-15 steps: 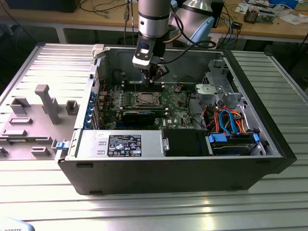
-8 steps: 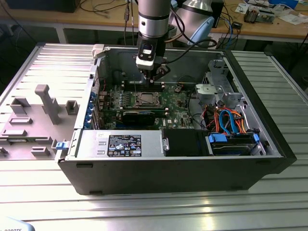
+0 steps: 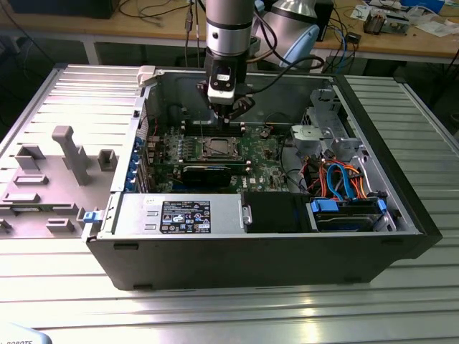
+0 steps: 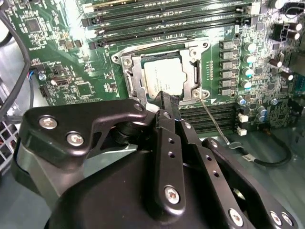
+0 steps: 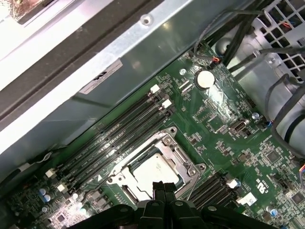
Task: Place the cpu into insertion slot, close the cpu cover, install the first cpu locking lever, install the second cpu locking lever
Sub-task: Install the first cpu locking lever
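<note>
Nearest in the exterior view, the ribbed aluminium table (image 3: 215,315) carries an open computer case (image 3: 251,258) lying on its side. Just behind the case's near wall a labelled power supply (image 3: 165,213) sits beside a black shroud (image 3: 276,213). Toward the exterior view's right, a drive cage (image 3: 344,208) has blue and orange cables (image 3: 337,175) looping over it. Grey fixture blocks (image 3: 68,154) stand on the table beside the case, on the exterior view's left. Farther in lies the green motherboard (image 3: 262,161), with a long black expansion card (image 3: 204,172) across it. Just past that card is the insertion slot (image 3: 204,148). In both wrist views the cpu (image 4: 164,78) (image 5: 152,171) lies flat inside that slot, its dull silver top showing through the square cut-out of the cpu cover (image 4: 133,78) (image 5: 178,155), which lies down around it. A thin locking lever (image 4: 214,121) slants away from one corner of the frame, out over the black slots beside it; whether it is raised I cannot tell. The gripper (image 3: 229,123) (image 4: 168,99) (image 5: 162,188) hangs just above the socket's edge. Its two black fingers (image 5: 157,191) are pressed together with nothing between them, and their tips are over the rim of the cover. Beyond the socket run the long memory slots (image 5: 119,129), then the case's far wall (image 3: 287,86). Farthest back stands a wooden workbench (image 3: 401,43) strewn with cables.
</note>
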Tool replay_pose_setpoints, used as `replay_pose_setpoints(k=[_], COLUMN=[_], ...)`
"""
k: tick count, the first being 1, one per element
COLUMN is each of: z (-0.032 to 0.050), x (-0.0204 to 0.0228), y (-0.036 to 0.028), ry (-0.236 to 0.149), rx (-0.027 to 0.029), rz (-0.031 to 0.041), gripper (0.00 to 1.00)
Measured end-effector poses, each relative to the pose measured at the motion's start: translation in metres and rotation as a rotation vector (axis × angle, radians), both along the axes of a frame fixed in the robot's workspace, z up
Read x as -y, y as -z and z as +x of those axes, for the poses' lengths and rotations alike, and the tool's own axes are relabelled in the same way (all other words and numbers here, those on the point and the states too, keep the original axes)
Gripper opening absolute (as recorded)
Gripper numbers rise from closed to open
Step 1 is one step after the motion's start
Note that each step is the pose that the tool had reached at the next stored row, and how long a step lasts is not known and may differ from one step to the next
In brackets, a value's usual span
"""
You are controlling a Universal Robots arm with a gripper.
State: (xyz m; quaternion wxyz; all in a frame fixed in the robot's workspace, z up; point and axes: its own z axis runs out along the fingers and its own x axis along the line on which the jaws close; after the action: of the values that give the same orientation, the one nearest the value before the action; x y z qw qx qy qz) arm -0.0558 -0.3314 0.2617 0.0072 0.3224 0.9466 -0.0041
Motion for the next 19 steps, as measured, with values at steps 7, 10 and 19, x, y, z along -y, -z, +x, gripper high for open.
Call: replay_pose_setpoints(k=[7,10,19], z=[-0.0001,-0.0001,-0.0001], x=[0.0,0.0,0.0], y=[0.0,0.0,0.0], ry=[-0.073,-0.078,-0.084], rx=[0.0,0.0001,0.0], rz=[0.0,0.0001,0.0], gripper=[0.11,0.11,0.11])
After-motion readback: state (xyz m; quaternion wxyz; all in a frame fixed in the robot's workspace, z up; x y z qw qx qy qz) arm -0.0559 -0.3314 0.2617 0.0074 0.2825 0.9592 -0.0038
